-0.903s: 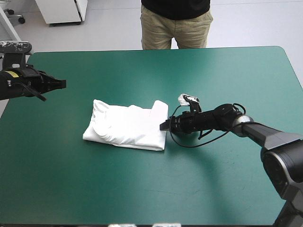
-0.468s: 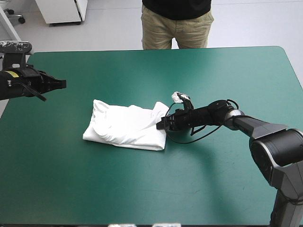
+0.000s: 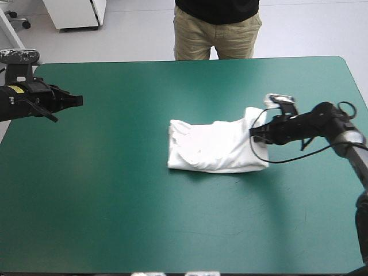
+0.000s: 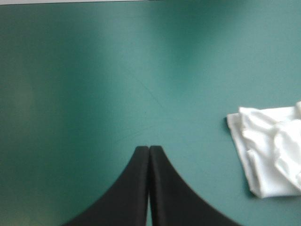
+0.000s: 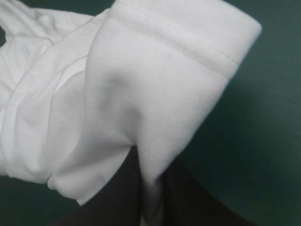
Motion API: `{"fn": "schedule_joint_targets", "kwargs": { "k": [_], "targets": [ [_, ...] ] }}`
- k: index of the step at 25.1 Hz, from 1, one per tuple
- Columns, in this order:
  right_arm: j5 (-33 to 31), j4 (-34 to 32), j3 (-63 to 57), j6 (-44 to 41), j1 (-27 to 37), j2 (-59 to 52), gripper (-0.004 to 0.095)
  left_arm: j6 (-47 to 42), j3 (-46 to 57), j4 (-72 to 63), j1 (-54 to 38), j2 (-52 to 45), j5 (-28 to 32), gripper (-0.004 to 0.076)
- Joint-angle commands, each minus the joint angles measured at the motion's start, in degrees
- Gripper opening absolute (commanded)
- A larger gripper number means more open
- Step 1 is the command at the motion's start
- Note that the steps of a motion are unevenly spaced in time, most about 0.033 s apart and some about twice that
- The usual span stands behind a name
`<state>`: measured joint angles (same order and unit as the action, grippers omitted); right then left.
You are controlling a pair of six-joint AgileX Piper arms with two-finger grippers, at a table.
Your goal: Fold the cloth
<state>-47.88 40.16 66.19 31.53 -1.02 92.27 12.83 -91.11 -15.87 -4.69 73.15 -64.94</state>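
High view: folded T-shirt (image 3: pixel 215 148) stretching lengthwise away from the right gripper (image 3: pixel 253 133), clamped on the middle of its nearest end. Left gripper (image 3: pixel 77 100) far beyond the opposite end.

Left wrist: pressed together on nothing, T-shirt (image 4: pixel 268 155) well off.

Right wrist: hem pinched between black fingers (image 5: pixel 122 193).

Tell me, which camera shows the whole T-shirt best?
The high view: the whole folded T-shirt lies on the teal-green table. The left wrist view catches only one end; the right wrist view shows just a hemmed fold pinched in the right gripper.
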Motion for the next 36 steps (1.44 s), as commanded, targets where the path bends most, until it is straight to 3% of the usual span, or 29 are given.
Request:
{"fn": "schedule_joint_targets", "kwargs": {
  "k": [1,8,12,14,17,18,20,21,22,24,26,33,36],
  "targets": [
    [-0.7,-9.6,1.4,-8.1,8.1,-7.5,0.0003,2.2,-1.4,-2.9,0.0,-1.4,3.6,-0.0009],
    [-1.3,-31.7,1.4,-20.3,20.5,-12.6,0.0003,3.7,-1.4,-2.6,0.0,-1.4,2.4,-0.0009],
    [0.5,-46.1,1.4,-29.9,21.7,-12.7,0.0008,3.7,-1.4,-3.0,0.0,-1.4,2.1,-0.0009],
    [1.6,-48.4,1.3,-30.5,21.7,-12.4,0.0067,3.7,-1.4,-3.0,0.0,-1.4,2.4,-0.0009],
    [1.9,-45.4,1.3,-28.6,21.7,-12.3,0.0258,4.1,-1.4,-2.7,0.0,-1.4,3.4,-0.0009],
    [1.6,-45.2,1.3,-28.3,21.7,-12.3,0.0462,4.1,-1.4,-2.7,0.0,-1.4,4.1,-0.0009],
    [1.6,-42.9,1.3,-29.1,21.7,-12.3,0.0717,4.1,-1.4,-2.7,0.0,-1.4,4.5,-0.0009],
    [1.6,-40.2,1.3,-28.4,21.7,-12.3,0.0799,4.0,-1.4,-2.7,0.0,-1.7,4.9,-0.0009],
    [1.6,-35.7,1.3,-26.0,21.1,-12.8,0.0806,3.5,-1.4,-2.5,0.0,-2.3,5.8,-0.0009],
    [1.6,-28.6,1.3,-19.1,18.2,-15.0,0.0744,1.1,-1.4,1.3,0.0,-5.0,8.4,-0.0009],
    [2.9,-23.6,1.3,-14.4,12.7,-19.4,0.0607,-3.6,-1.4,7.4,0.0,-8.5,11.3,-0.0009],
    [5.6,-22.6,2.4,-12.4,-0.7,-35.6,-0.0018,-7.5,-0.9,18.6,0.0,-18.1,15.2,-0.0009],
    [8.3,-18.1,2.4,-9.5,-3.1,-45.2,-0.0017,-7.7,2.4,20.0,0.0,-23.1,18.2,-0.0009]
  ]
}}
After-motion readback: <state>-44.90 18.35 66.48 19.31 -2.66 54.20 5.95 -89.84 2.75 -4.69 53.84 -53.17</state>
